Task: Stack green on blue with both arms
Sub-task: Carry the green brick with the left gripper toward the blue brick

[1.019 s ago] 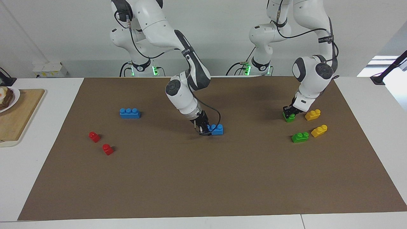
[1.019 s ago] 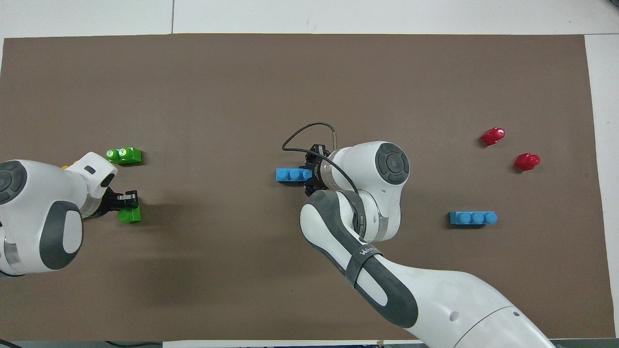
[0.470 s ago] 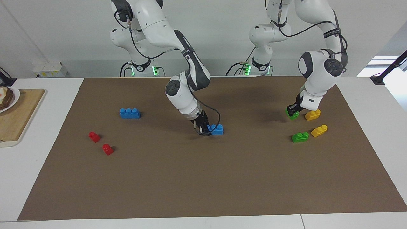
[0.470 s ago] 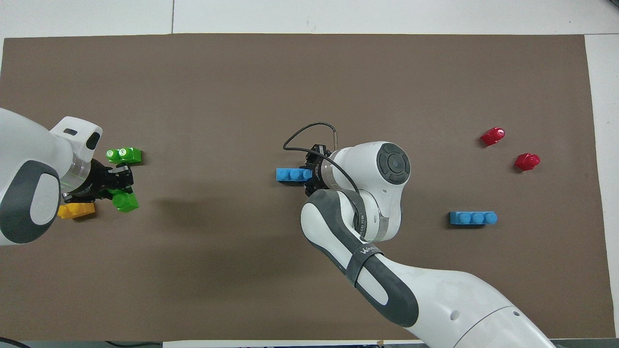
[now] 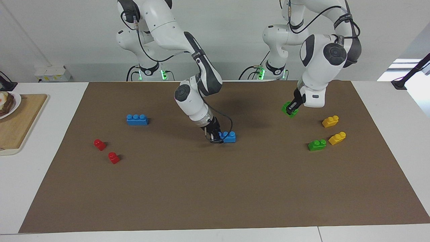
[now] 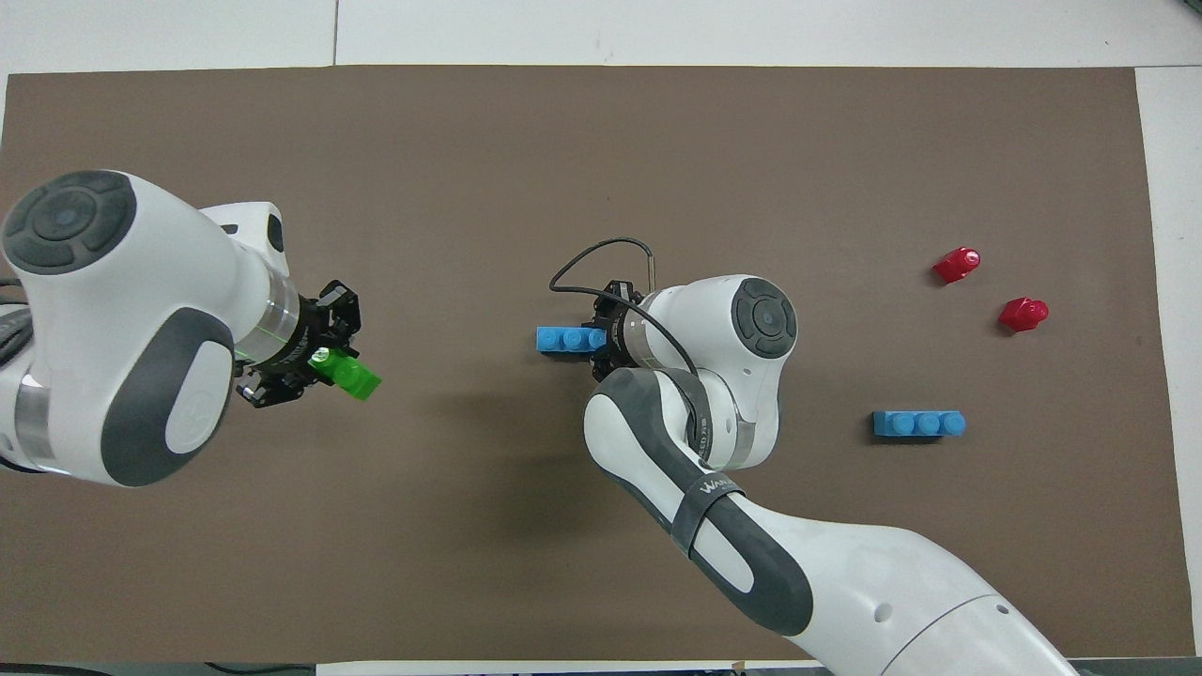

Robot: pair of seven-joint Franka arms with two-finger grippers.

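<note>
Left pincer (image 5: 293, 108) grips green brick (image 5: 288, 109) — airborne.

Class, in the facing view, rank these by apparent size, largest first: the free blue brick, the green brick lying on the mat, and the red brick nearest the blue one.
1. Free blue brick, three studs, longest.
2. Green brick on the mat, two studs.
3. Red brick, one stud, smallest.
</note>
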